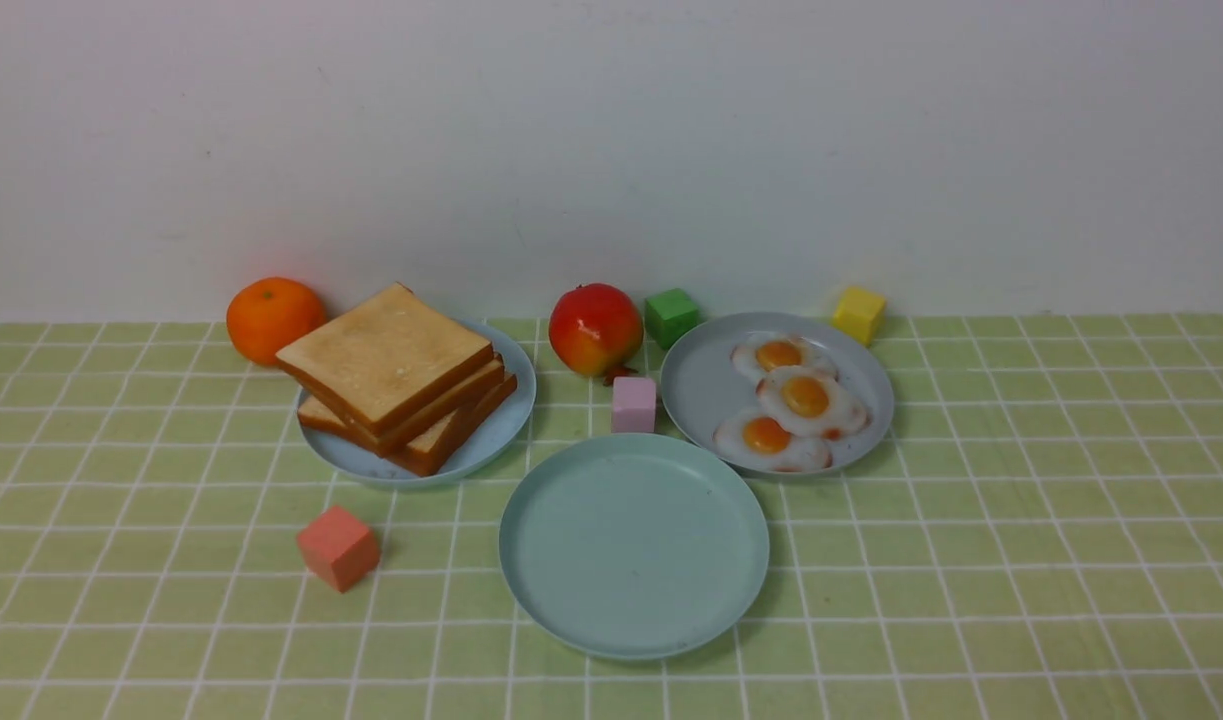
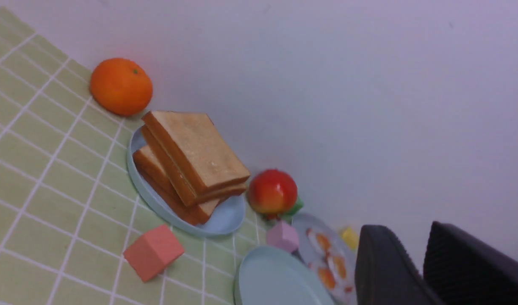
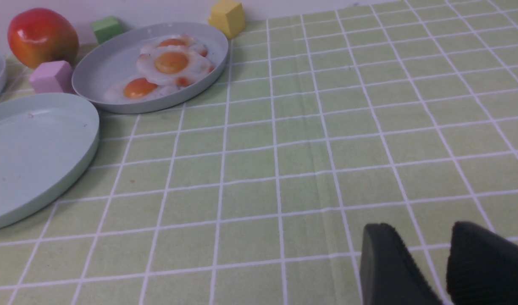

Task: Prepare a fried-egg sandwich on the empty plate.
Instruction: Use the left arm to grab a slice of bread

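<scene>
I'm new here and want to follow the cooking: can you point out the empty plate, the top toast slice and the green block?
Empty plate (image 1: 634, 547): front view, middle.
Top toast slice (image 2: 206, 148): left wrist view, golden face.
Green block (image 1: 673, 318): front view, near side.

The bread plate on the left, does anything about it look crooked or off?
Yes: the toast slices are stacked askew on the blue plate, turned at different angles, with the top one jutting past the rim toward the orange. I see no spill.
</scene>
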Controlling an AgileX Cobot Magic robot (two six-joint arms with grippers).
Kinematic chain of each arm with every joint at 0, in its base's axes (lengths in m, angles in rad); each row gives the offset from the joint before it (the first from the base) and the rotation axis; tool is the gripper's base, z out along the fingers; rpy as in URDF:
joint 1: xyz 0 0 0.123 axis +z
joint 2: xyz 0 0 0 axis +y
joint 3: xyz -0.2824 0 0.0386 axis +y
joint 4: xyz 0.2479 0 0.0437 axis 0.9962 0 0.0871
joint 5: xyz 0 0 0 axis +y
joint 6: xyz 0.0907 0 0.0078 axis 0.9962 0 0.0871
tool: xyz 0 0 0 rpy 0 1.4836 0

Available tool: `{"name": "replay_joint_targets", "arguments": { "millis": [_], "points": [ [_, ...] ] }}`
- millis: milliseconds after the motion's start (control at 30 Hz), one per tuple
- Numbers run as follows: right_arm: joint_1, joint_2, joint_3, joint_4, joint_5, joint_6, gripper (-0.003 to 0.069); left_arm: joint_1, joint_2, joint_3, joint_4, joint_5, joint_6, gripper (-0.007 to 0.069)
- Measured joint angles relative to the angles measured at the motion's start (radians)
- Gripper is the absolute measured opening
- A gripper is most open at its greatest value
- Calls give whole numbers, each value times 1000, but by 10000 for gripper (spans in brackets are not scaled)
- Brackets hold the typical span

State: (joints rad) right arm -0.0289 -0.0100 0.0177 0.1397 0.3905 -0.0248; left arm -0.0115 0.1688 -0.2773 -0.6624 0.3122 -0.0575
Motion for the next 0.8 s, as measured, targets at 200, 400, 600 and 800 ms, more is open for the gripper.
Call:
{"name": "replay_joint_targets", "arguments": {
  "millis": [200, 400, 600, 800],
  "points": [
    [0, 0, 0, 0, 0, 0, 239, -143, 316, -251, 53, 262, 183, 88],
    [0, 0, 0, 5, -11, 5, 240, -253, 688, -468, 124, 421, 217, -13],
    [0, 0, 9, 319, -143, 191, 240, -295, 868, -564, 212, 425, 246, -13],
    [1, 0, -6, 519, -241, 253, 240, -328, 1009, -633, 311, 424, 246, -13]
  ]
}}
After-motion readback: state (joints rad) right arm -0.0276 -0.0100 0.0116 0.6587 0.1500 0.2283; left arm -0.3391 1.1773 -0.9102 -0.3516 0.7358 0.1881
